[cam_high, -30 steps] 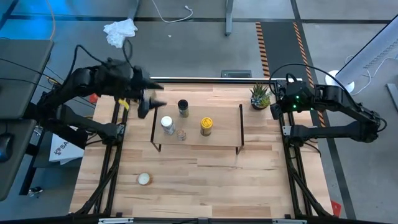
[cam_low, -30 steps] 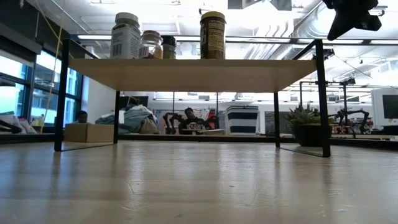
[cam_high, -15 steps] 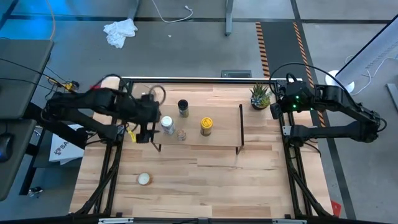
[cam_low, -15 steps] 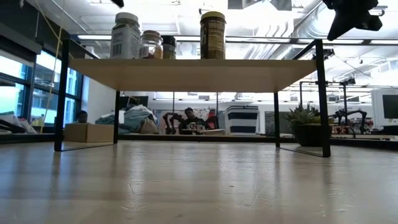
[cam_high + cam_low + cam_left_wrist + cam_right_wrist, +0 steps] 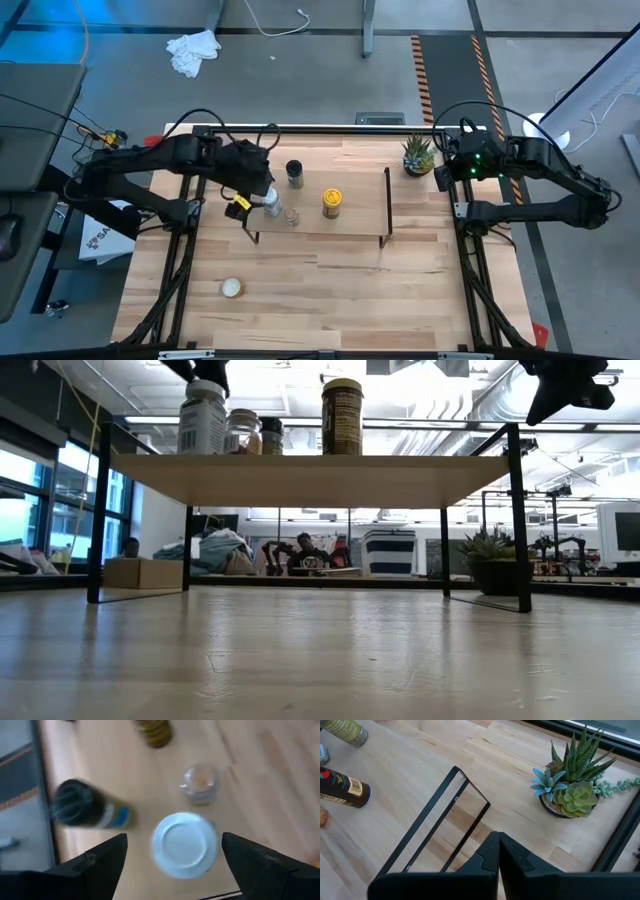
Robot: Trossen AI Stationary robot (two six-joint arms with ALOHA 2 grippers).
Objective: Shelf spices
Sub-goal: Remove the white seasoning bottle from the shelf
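Left gripper: my left gripper [image 5: 170, 851] hangs directly over the white-capped jar [image 5: 184, 845], fingers [image 5: 97, 862] spread wide with the lid centred between them; in the high view it sits left of centre, at the shelf's left end.
Right gripper: the right gripper [image 5: 498, 851] waits at the right of the high view, beside the potted succulent [image 5: 574, 790], fingers pressed together, holding nothing.
Shelf: the shelf [image 5: 355, 210] stands mid-table in the high view; in the low view its plank spans the upper middle of the frame.
Spices: all four stand on the plank. The white-capped jar is leftmost, the clear glass jar [image 5: 291, 215] just beside it, the black-capped jar [image 5: 294, 173] behind them, the yellow jar [image 5: 332, 202] right of the group.
Stray item: a small round lid-like object [image 5: 231, 288] lies on the tabletop, lower left in the high view; I cannot tell what it is.
Step in hand: I judge I am about to grip or adjust the white-capped jar.
How to do it well: I would come straight down, keeping the cap centred, and close gently below the lid.
Risk: the glass jar is close; a finger swinging that way could knock it, so I keep the opening turned away from it.
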